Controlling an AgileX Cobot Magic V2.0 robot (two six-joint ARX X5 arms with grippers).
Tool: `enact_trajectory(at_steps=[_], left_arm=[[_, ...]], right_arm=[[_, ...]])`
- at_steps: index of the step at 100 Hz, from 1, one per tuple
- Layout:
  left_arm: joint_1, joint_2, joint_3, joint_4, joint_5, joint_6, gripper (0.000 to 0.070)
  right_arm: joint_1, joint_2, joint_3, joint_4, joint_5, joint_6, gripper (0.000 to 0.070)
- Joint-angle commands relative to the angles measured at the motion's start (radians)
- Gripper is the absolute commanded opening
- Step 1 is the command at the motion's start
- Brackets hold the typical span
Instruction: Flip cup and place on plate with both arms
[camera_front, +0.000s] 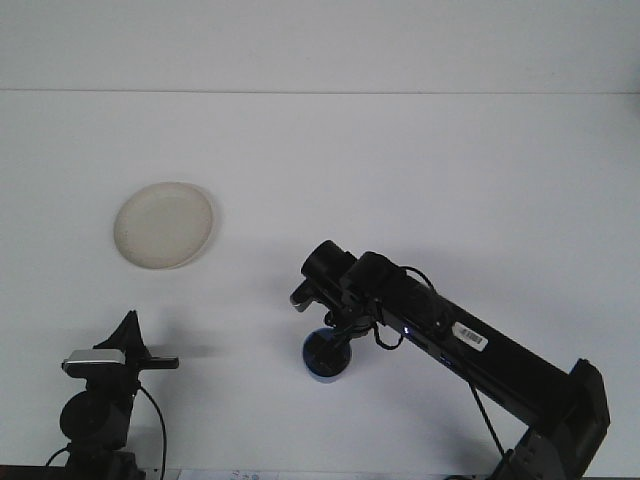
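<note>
right gripper (330, 338) is down at the blue cup (325, 358), and from where i stand its fingers are lost in the dark clutter of the wrist, so i cannot tell whether they grip the cup or not. nearest of all, left of the cup by the table's near edge, the left gripper (140, 350) sits low and idle, apparently waiting its turn; whether it is apart or together i cannot tell. the cup stands on the white table (450, 180) under the right wrist, showing a dark round face ringed in blue. its long axis looks roughly vertical, though whether mouth or base faces up is unclear. farther back and well left of the cup lies the white plate (163, 225), bare, presumably where the cup should end up.
</note>
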Motion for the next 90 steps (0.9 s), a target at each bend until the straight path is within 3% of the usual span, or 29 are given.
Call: enact_trajectory(at_steps=[1, 23, 49, 67, 90], left_arm=[[0.002, -0.001, -0.019, 0.013, -0.004, 0.008, 0.0015], [0.002, -0.001, -0.019, 0.013, -0.004, 0.008, 0.0015], [0.002, -0.001, -0.019, 0.013, -0.004, 0.008, 0.0015], [0.002, -0.001, -0.019, 0.013, -0.004, 0.008, 0.0015], [0.002, -0.001, -0.019, 0.013, -0.004, 0.008, 0.0015]], right_arm=[[0.004, -0.045, 0.042, -0.003, 0.002, 0.000, 0.0563], [-0.021, -0.236, 0.104, -0.003, 0.056, 0.006, 0.0564], [-0.024, -0.562, 0.035, 0.111, 0.240, 0.056, 0.0565], [-0.024, -0.862, -0.248, 0.297, 0.414, 0.105, 0.0564], [-0.024, -1.252, -0.676, 0.549, 0.465, 0.140, 0.0563]])
